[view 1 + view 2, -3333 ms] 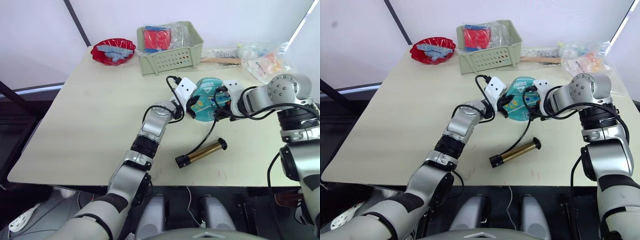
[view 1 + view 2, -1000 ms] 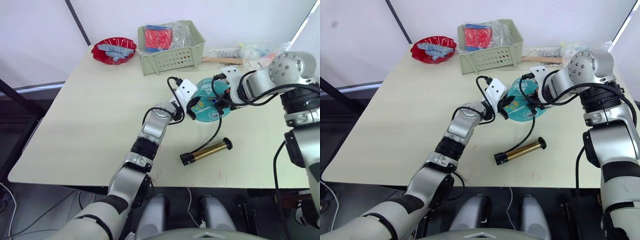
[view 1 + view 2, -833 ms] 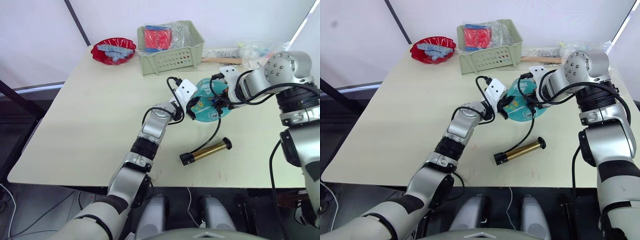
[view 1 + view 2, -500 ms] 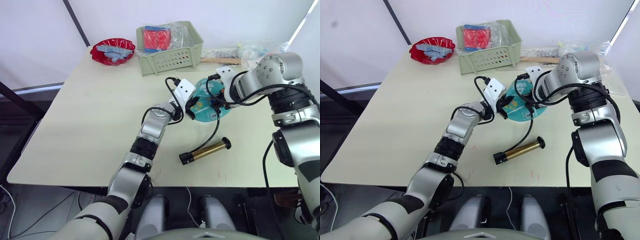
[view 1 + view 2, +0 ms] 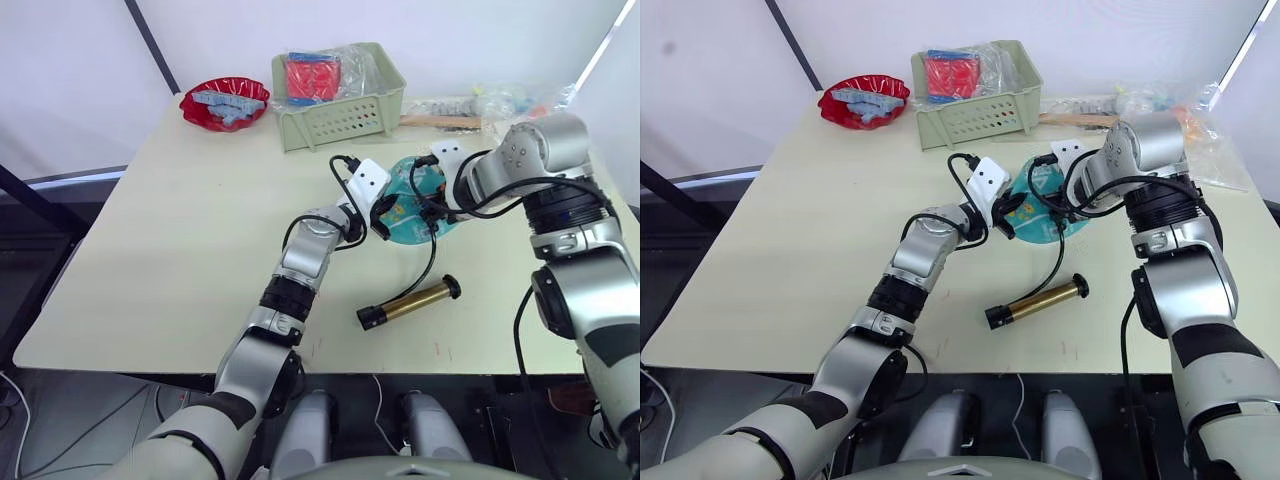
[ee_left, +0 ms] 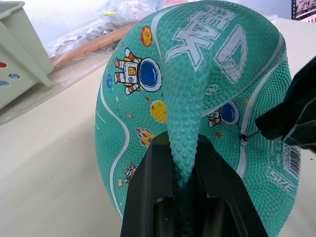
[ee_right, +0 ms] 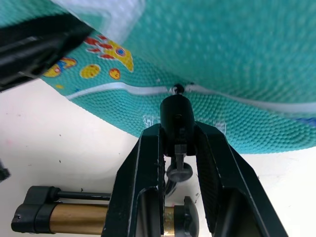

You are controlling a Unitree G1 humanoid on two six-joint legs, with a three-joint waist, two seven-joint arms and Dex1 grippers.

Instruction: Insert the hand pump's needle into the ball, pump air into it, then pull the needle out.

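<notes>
The table [image 5: 180, 230] is seen to carry all items. At its far edge, at the 12 o'clock position, a pale green basket [image 5: 340, 110] is located, with a red item in clear wrapping inside it. A red bowl [image 5: 225, 102] is positioned at 10 o'clock from the table centre. Clear plastic bags [image 5: 520, 105] are found at the 2 o'clock corner.

The ball [image 5: 412, 200] is placed right of the table centre, between the two grippers. A fold of its soft teal skin is pinched by the left gripper [image 6: 185, 182] on the side at 9 o'clock; the fold is clamped between the two black fingers [image 6: 148, 192], as shown in the left wrist view.

The hand pump [image 5: 410, 302] is laid flat on the table at 6 o'clock from the ball, apart from it and untouched by either gripper. Its thin black hose [image 5: 428, 262] is routed up to the ball.

The black fitting [image 7: 177, 118] at the hose end is clenched by the right gripper [image 7: 178, 148] on the ball's 3 o'clock side. The needle [image 7: 177, 90] is presented at a small valve hole on a white seam; how far it has entered cannot be determined.
</notes>
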